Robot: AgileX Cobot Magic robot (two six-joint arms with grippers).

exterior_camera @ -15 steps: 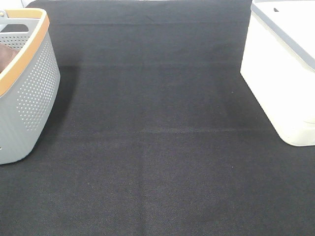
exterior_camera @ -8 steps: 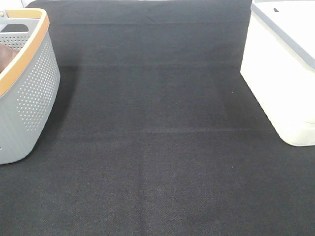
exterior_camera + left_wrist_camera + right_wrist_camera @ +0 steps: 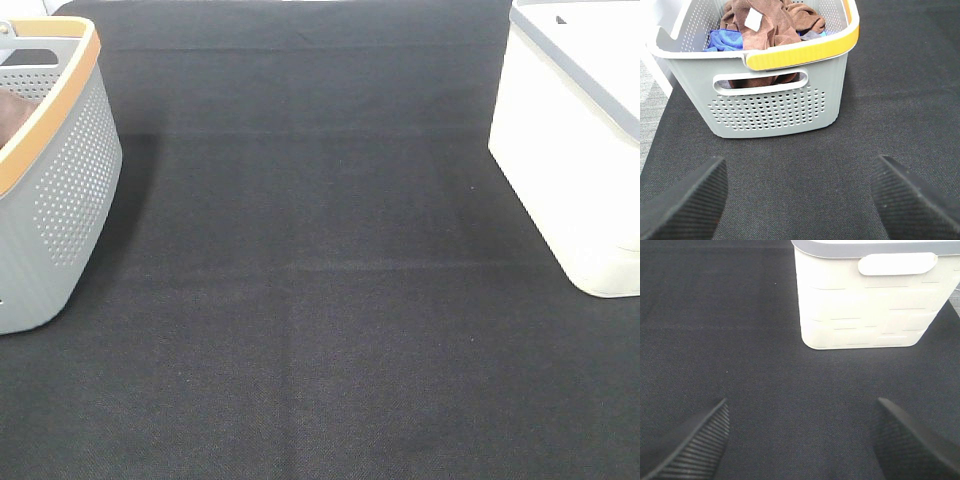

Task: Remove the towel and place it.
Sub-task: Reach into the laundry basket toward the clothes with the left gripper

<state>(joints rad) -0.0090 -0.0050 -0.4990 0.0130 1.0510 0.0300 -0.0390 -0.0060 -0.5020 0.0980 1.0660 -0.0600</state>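
Note:
The reddish-brown towel (image 3: 771, 20) with a small white tag lies bunched in the grey basket (image 3: 775, 107), on top of a blue cloth (image 3: 722, 39). In the high view only a sliver of brown cloth (image 3: 12, 112) shows inside the basket (image 3: 60, 200) at the far left. My left gripper (image 3: 799, 200) is open and empty, standing back from the basket's near handle side above the black mat. My right gripper (image 3: 800, 440) is open and empty, facing the white bin (image 3: 872, 295). Neither gripper shows in the high view.
A white bin (image 3: 575, 140) with a grey rim stands at the right edge of the black mat (image 3: 320, 300). The basket has an orange-yellow rim band (image 3: 805, 47) and a handle slot (image 3: 760, 82). The mat's left edge meets a pale floor in the left wrist view.

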